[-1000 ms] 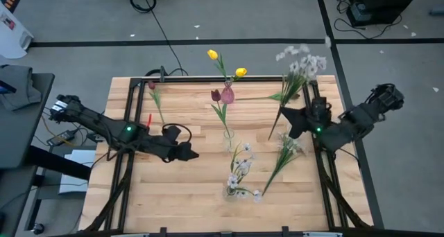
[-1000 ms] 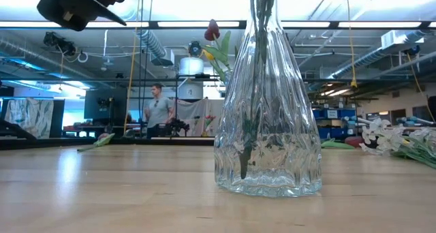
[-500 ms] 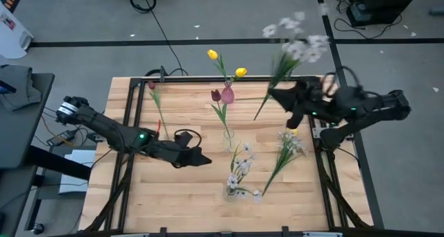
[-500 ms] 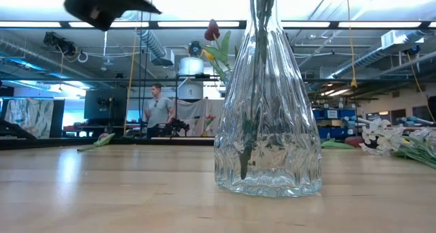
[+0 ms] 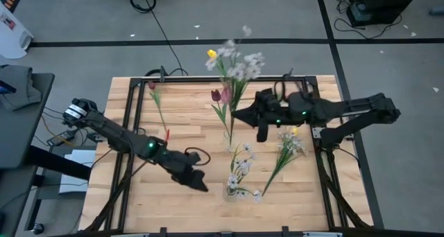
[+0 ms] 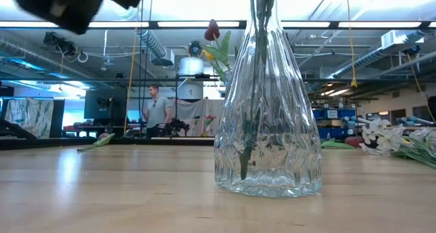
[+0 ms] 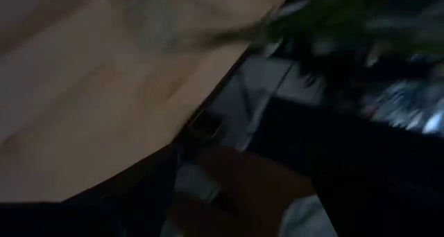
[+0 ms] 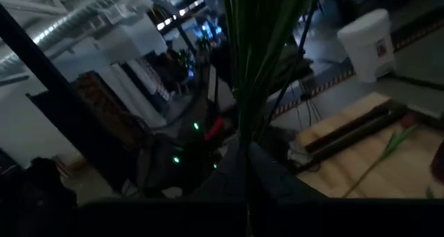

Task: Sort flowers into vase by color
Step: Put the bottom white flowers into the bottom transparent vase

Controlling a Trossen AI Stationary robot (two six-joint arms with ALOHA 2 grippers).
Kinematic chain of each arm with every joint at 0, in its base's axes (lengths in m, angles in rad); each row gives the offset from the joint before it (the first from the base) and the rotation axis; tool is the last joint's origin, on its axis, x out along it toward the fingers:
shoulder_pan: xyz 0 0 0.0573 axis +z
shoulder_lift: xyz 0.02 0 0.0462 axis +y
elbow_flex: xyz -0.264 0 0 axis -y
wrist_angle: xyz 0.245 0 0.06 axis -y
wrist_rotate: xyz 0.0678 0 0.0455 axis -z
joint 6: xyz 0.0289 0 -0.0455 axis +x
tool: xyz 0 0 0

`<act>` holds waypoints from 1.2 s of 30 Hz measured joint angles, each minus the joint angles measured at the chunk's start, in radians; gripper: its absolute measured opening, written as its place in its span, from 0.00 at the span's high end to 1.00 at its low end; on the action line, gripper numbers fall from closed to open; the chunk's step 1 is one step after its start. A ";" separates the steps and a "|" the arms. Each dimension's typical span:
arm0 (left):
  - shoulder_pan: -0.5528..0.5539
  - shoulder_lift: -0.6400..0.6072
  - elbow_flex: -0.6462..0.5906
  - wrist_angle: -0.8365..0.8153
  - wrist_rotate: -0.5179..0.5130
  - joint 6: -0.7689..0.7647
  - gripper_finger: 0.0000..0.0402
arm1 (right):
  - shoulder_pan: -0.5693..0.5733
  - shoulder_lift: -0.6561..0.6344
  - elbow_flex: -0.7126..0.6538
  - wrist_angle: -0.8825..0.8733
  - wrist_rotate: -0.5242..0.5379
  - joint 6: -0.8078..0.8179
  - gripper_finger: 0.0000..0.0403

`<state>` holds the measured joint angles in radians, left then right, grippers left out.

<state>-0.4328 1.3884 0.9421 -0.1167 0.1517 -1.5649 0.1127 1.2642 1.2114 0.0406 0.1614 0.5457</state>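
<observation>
**White spray held above the table's middle**

The wooden table (image 5: 173, 154) stands on a grey floor. The right gripper (image 5: 239, 115) is clamped on a spray of white blossoms (image 5: 234, 64), held over the table's far middle. The left gripper (image 5: 200, 182) hovers low near the front edge, just beside the front vase (image 5: 232, 190) of white flowers; its fingers are apart. A maroon tulip (image 5: 220, 97) stands in the centre vase (image 5: 228, 141). Another white spray (image 5: 286, 150) lies toward the right edge, and a dark red tulip (image 5: 155, 98) lies near the far left corner.
</observation>
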 joint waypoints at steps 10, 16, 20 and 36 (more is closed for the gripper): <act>-0.036 0.000 0.000 -0.060 -0.008 0.376 0.19 | -0.047 -0.100 0.000 -0.166 0.086 -0.041 0.99; -0.015 -0.002 0.020 0.125 -0.108 0.765 0.19 | -0.087 -0.252 0.000 -0.421 0.118 0.008 0.99; -0.012 -0.002 0.045 0.110 -0.190 0.983 0.19 | -0.084 -0.323 0.000 -0.623 0.118 0.105 0.99; -0.031 0.038 0.048 -0.008 -0.286 1.089 0.19 | 0.271 -0.309 -0.106 -0.802 0.116 0.647 0.99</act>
<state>-0.4635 1.4266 0.9901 -0.1252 -0.1339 -0.4759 0.3834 0.9554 1.1053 -0.7615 0.2777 1.1928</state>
